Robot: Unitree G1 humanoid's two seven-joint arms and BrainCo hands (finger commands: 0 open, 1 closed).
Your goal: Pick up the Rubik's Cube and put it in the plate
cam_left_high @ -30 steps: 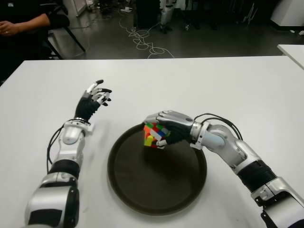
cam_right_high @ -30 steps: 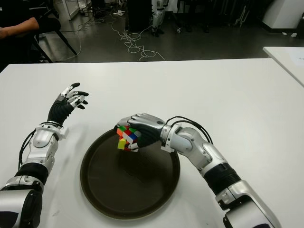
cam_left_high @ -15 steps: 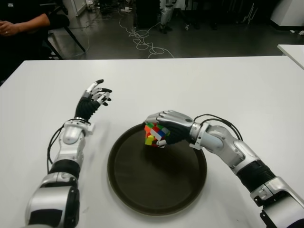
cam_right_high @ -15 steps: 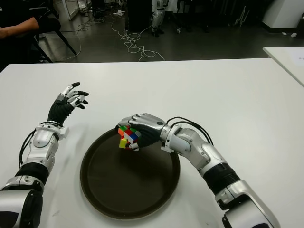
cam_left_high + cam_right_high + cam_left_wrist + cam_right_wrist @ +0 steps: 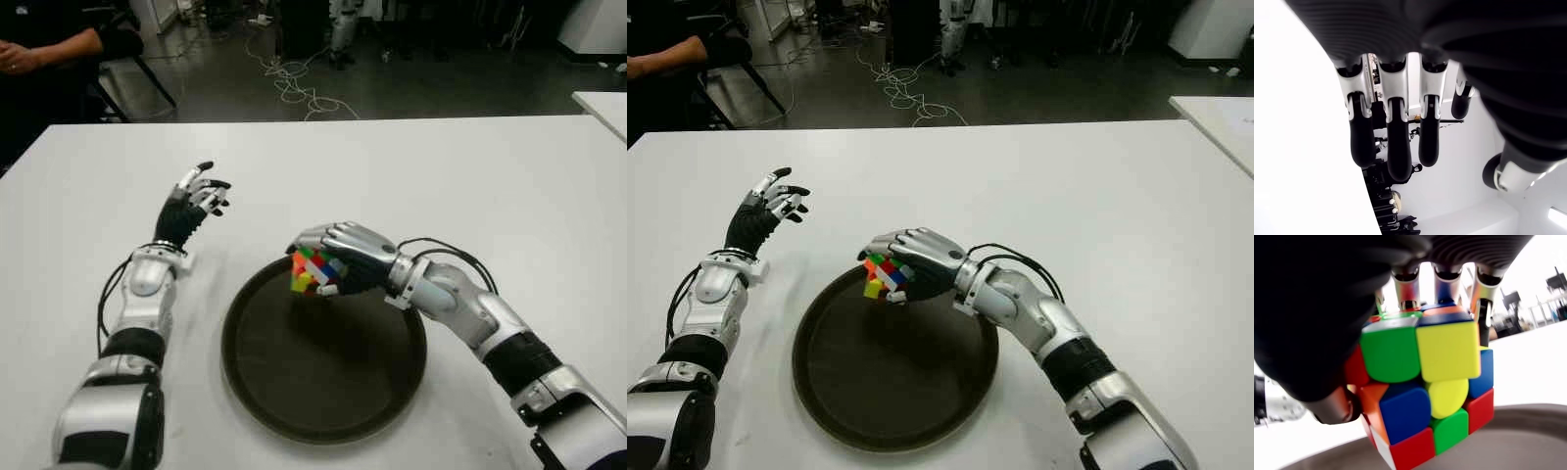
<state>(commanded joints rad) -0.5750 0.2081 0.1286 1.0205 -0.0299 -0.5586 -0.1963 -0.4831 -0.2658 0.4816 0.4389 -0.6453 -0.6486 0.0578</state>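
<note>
Near frame centre, the Rubik's Cube point(image 5: 311, 272) is gripped in the right hand point(image 5: 345, 258), fingers point(image 5: 1409, 289) curled over it, held above the far rim of the dark plate point(image 5: 323, 392) on the white worktop point(image 5: 470, 176). Left of the plate, the left hand point(image 5: 193, 204) is raised, fingers point(image 5: 1393, 142) spread, empty

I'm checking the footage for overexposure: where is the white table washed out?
Left wrist view: the white table is featureless white around the open left hand. Right wrist view: it glares behind the multicoloured Rubik's Cube in the right hand.
</note>
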